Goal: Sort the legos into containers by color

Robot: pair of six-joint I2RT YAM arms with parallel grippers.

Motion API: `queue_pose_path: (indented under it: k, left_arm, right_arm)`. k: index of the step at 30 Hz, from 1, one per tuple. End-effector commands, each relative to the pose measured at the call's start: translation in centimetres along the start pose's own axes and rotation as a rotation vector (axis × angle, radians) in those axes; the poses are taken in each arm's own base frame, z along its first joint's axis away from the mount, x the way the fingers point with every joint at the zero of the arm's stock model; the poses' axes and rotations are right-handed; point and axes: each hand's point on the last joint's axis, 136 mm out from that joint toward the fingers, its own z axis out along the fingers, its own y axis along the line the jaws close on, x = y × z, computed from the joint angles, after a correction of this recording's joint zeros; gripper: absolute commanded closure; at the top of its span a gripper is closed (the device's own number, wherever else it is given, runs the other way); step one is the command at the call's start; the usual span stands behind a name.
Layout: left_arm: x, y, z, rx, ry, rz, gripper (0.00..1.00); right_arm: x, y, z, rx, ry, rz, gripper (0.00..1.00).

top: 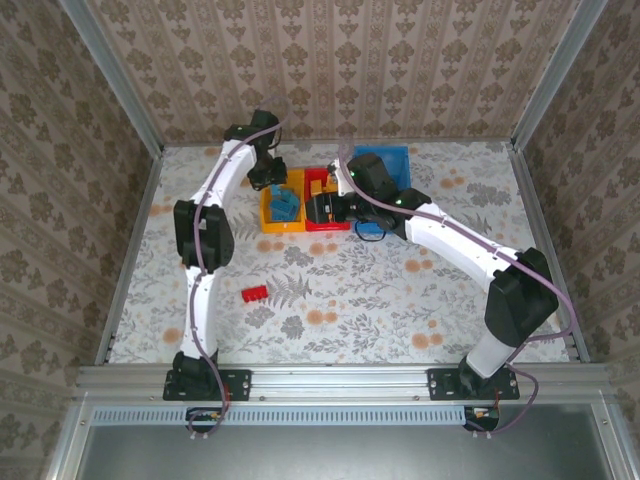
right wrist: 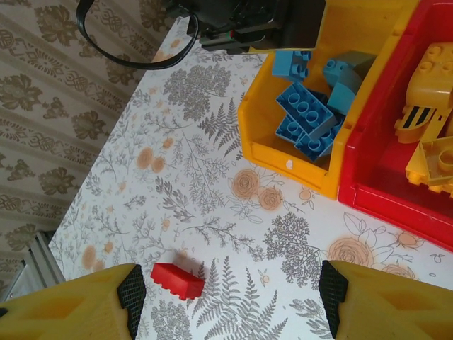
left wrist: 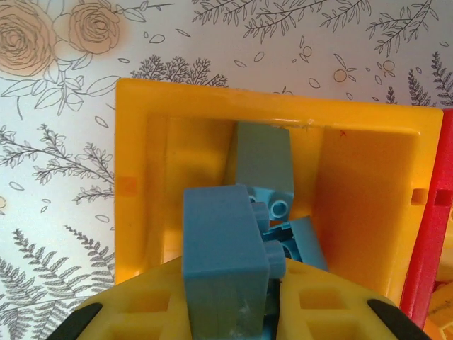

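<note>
Left tool (left wrist: 230,315) — blue brick (left wrist: 223,244) over yellow bin (left wrist: 132,184)

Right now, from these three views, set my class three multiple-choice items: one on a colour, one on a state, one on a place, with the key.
1. What colour are the bricks in the yellow bin?
A blue; B red; C yellow.
2. How is the left gripper?
A open and empty; B shut on nothing; C shut on a blue brick.
3. Where does the red brick lie?
A in the yellow bin; B on the table; C in the left gripper.

Key:
1 A: the right wrist view shows blue bricks piled inside the yellow bin.
2 C: the left wrist view shows the blue brick clamped between the yellow fingers, over the yellow bin.
3 B: the red brick sits on the floral table, apart from the bins.
</note>
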Motion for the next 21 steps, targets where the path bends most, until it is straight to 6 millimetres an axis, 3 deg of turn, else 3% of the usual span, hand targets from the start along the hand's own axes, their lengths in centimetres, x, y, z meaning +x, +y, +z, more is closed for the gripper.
queue_pose_path:
  k: [1,7,12,15,18,21]
  left_arm:
    - [0.1,0.0,-0.2,-0.018,0.009,0.001,0.75]
    - [0.3,-0.4,-0.1,-0.009,0.013,0.008,0.56]
    - [0.2,-1.3,-2.2,0.015,-0.011,0.007,0.55]
    - [0.1,-2.1,-5.2,0.045,-0.061,-0.005,0.56]
    - [0.8,-2.4,-9.3,0.072,-0.126,-0.024,0.56]
    - [2.8,-0.8,-13.4,0.053,-0.187,-0.073,0.52]
  right_arm:
    - [0.1,-0.1,0.2,-0.002,0.019,-0.002,0.31]
    - [0.8,-0.3,0.6,-0.005,0.048,0.005,0.30]
    - [1.8,-0.6,0.6,0.006,0.081,-0.021,0.29]
    - [3.8,0.2,1.1,0.011,0.138,-0.147,0.29]
    - [7.6,1.3,2.7,-0.004,0.254,-0.302,0.28]
    - [11.4,2.2,4.5,-0.018,0.357,-0.442,0.25]
